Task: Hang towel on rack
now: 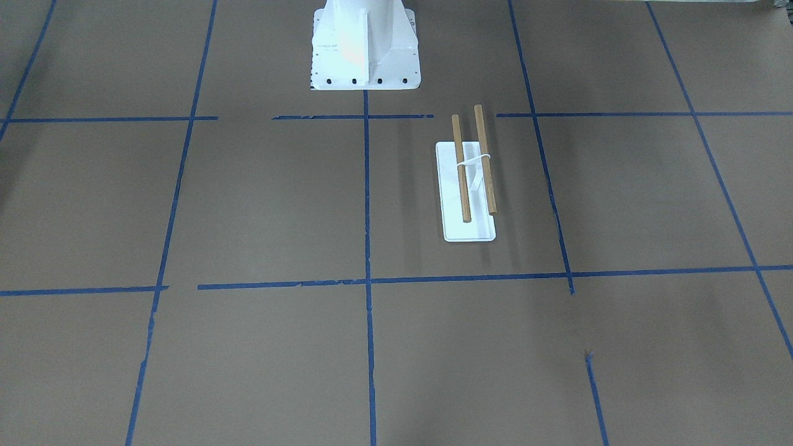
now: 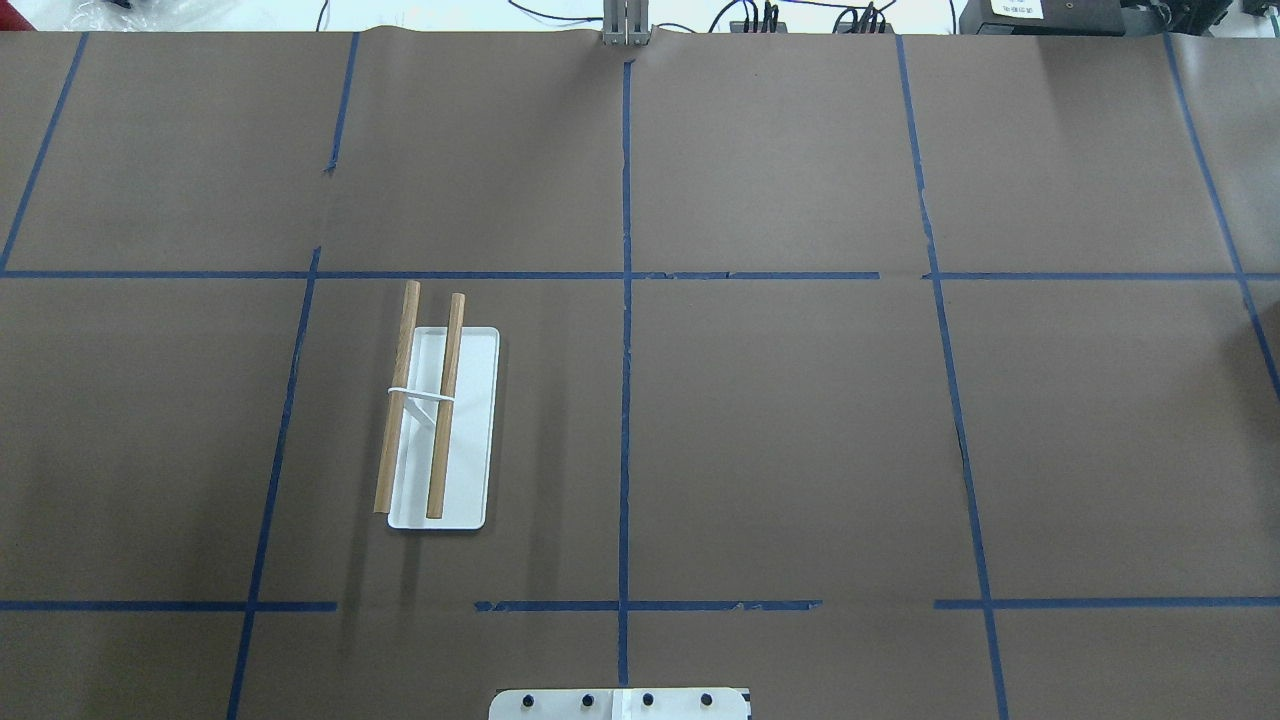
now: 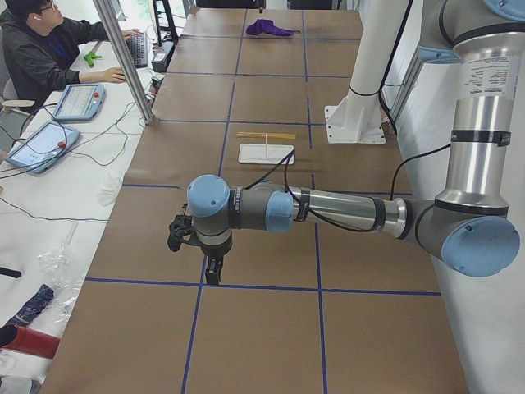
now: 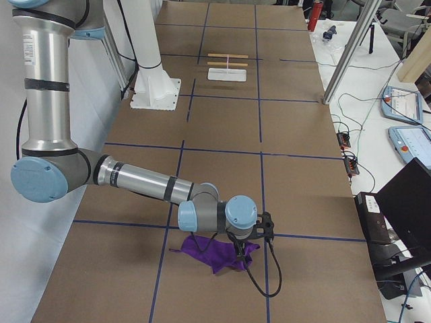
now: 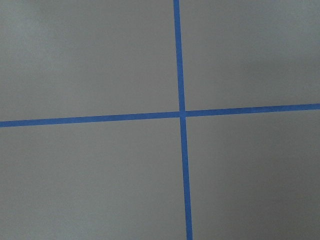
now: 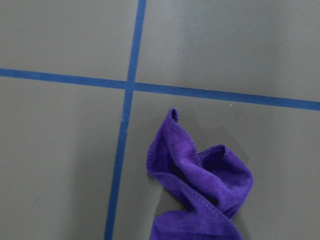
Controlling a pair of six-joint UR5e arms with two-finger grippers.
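The small deep purple cloth towel (image 6: pixel 200 185) is judged soft, light and limp. It will sag and fold under its own weight and offers no rigid edge. The recommended hold is a pinch on a raised fold or on the stitched hem near a corner, so that the rest hangs free for draping.

The towel lies crumpled in a loose heap, with its stitched edges curling upward and one corner standing up in a small point. It rests on the brown paper-covered table (image 2: pixel 800 420) at the robot's right end, just beside a crossing of blue tape lines.

The right gripper (image 4: pixel 239 254) is directly over the towel. Its finger state cannot be told, but it does not touch the cloth. The left gripper (image 3: pixel 213 271) hangs above bare table at the opposite end, and its state also cannot be told.

The rack of two brown wooden dowels on a flat white base (image 2: pixel 470 420) stands bare, well apart from the towel.
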